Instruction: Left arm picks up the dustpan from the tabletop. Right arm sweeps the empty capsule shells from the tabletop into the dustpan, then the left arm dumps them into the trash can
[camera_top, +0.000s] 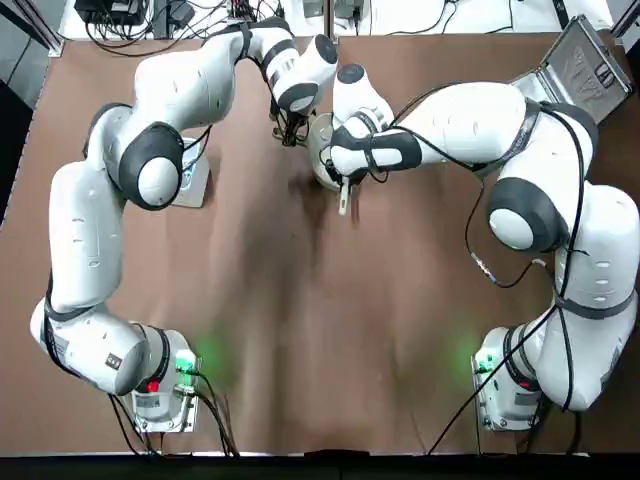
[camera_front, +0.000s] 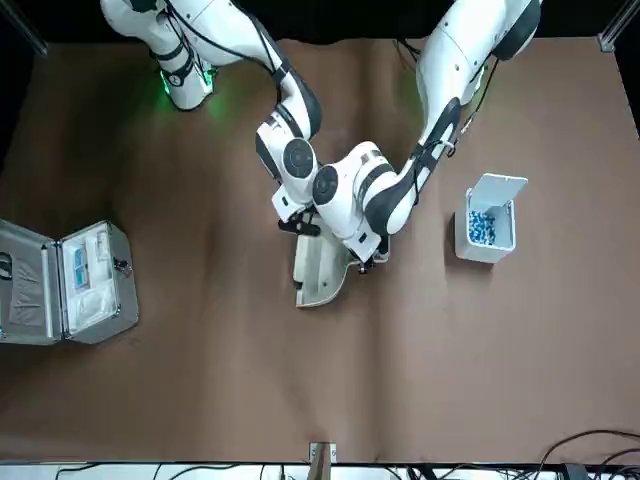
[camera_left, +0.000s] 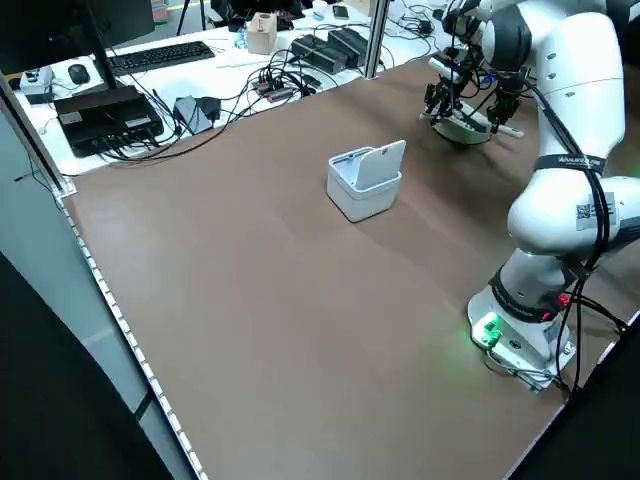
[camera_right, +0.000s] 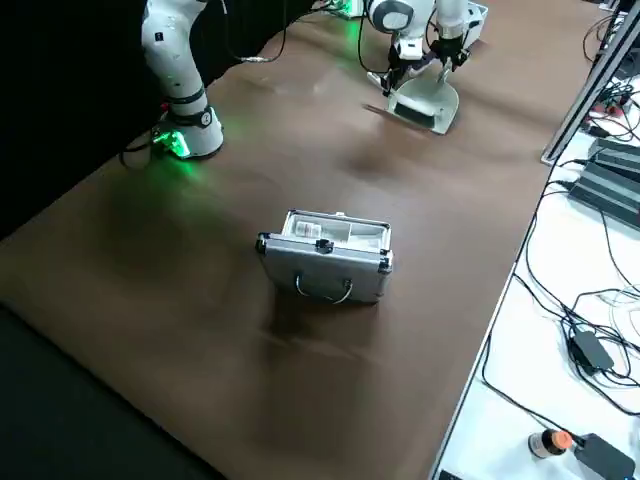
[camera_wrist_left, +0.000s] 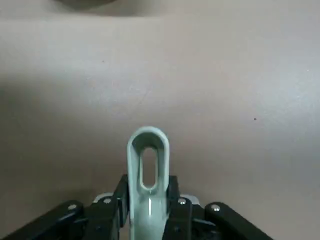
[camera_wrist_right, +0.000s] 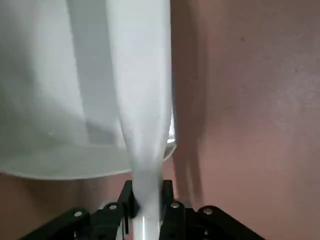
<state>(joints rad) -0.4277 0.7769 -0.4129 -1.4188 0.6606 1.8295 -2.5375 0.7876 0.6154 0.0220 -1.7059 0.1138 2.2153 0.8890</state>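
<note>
My left gripper is shut on the looped handle of the pale dustpan. The dustpan's scoop lies at the far middle of the table, its wide lip low at the tabletop. My right gripper is shut on a slim white brush right over the scoop. From overhead both wrists crowd over the dustpan and hide most of it. No loose capsule shells show on the tabletop. The white trash can stands open on my left side, with teal bits inside.
A silver hinged case lies open at the far right corner of the table. My left arm's elbow hangs over the trash can. Cables and devices line a white bench beyond the table's far edge.
</note>
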